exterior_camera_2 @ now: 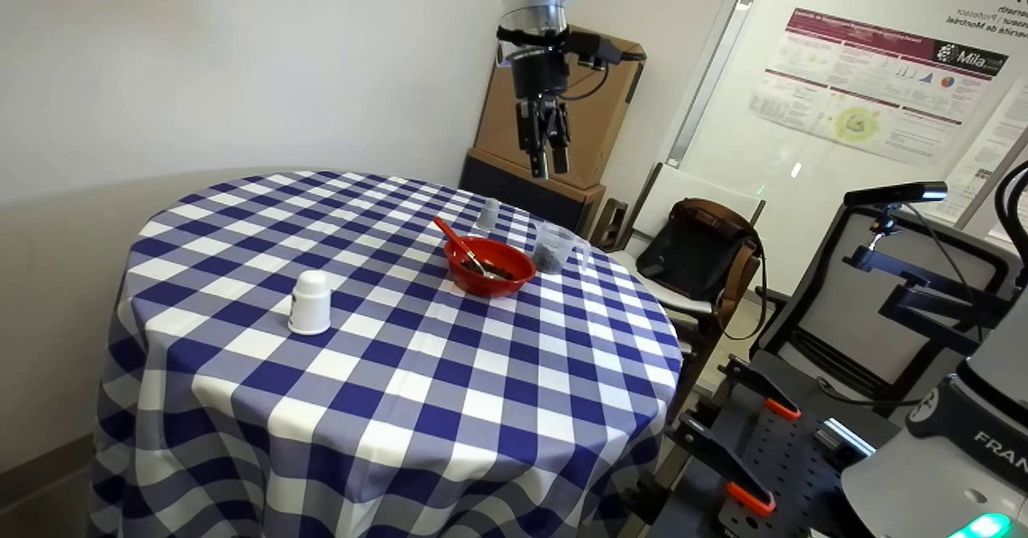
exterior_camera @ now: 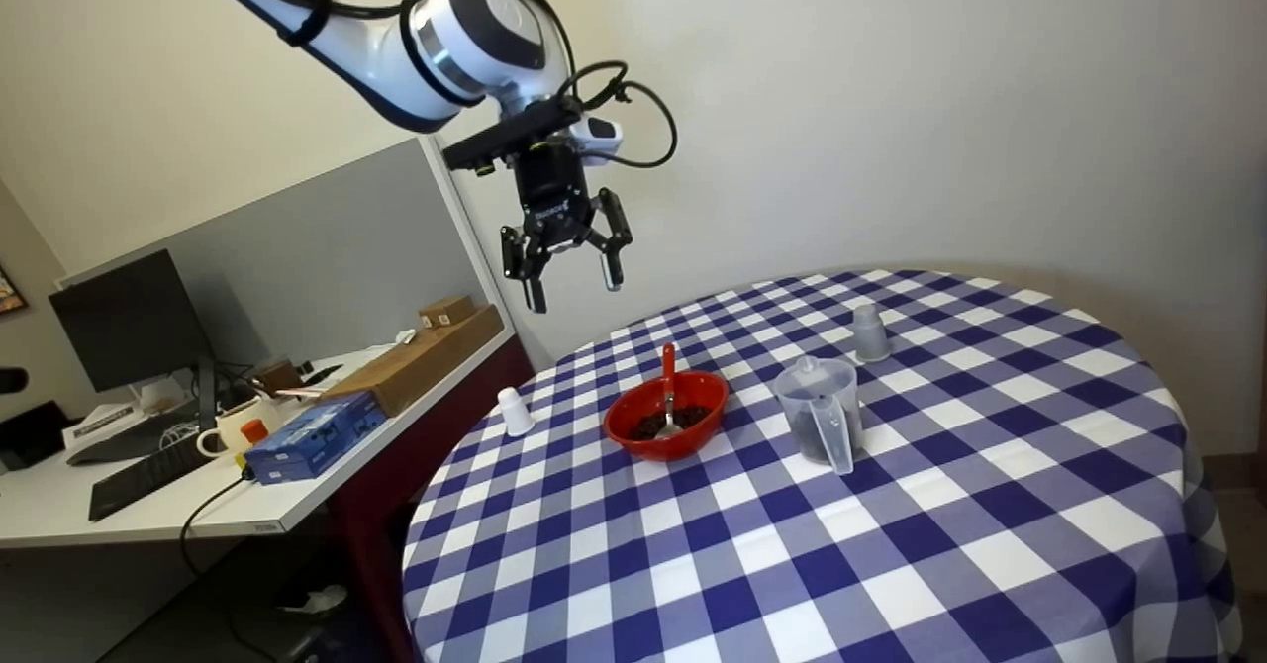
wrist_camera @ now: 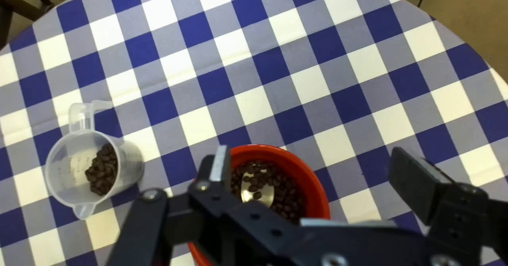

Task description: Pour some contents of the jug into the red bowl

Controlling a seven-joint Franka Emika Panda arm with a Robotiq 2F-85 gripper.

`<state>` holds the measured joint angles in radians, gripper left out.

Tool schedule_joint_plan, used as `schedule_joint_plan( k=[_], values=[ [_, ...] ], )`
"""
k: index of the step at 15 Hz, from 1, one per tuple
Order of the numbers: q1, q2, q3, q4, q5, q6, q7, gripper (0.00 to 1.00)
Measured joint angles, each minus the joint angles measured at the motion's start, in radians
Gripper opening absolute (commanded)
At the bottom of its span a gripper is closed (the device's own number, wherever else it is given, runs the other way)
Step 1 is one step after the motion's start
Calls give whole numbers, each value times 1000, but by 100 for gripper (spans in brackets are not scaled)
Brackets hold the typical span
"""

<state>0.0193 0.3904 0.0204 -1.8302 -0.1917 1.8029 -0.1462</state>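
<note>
closest to the wrist cam, the gripper (exterior_camera: 574, 292) is hanging tips-down from its arm (exterior_camera: 411, 74), well above the table (exterior_camera: 940, 544) in both exterior views. its fingers (exterior_camera: 536, 295) are standing wide apart & it's holding nth.

under it in the wrist view, & partly hidden by it, the red bowl (wrist_camera: 311, 182) is sitting upright on the blue/white checked cloth (exterior_camera_2: 337, 409), holding dark brown pcs (wrist_camera: 287, 196). a red-handled spoon (exterior_camera: 669, 381) is resting in it, metal end down among the pcs, red end leaning up over the rim.

near the bowl, w/ a gap btwn, the clear jug (wrist_camera: 129, 162) is standing upright, holding more dark pcs at the bottom; its handle (exterior_camera: 831, 435) is facing the cam in an exterior view.

nr the jug but apart from it, a clear glass (exterior_camera: 870, 333) is standing, & a white cup (exterior_camera_2: 311, 303) is standing narrow end up, well away, w/ the bowl btwn it & the jug.

farther off in an exterior view, a white desk (exterior_camera: 213, 510) is carrying a blue box (exterior_camera: 317, 435), a mug (exterior_camera: 244, 426) & a dark monitor (exterior_camera: 134, 317), w/ a grey partition (exterior_camera: 297, 237) rising behind. in an exterior view a lrg cardboard box (exterior_camera_2: 602, 120) is standing behind the gripper, a chair (exterior_camera_2: 675, 181) is carrying a black bag (exterior_camera_2: 691, 249), & a poster (exterior_camera_2: 875, 80) is hanging beyond.
</note>
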Motion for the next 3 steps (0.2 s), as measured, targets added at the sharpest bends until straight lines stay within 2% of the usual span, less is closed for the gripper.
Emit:
schedule_joint_plan(
  k=[3],
  values=[
    [0,-44,4,-58,0,21,0,100]
  ],
)
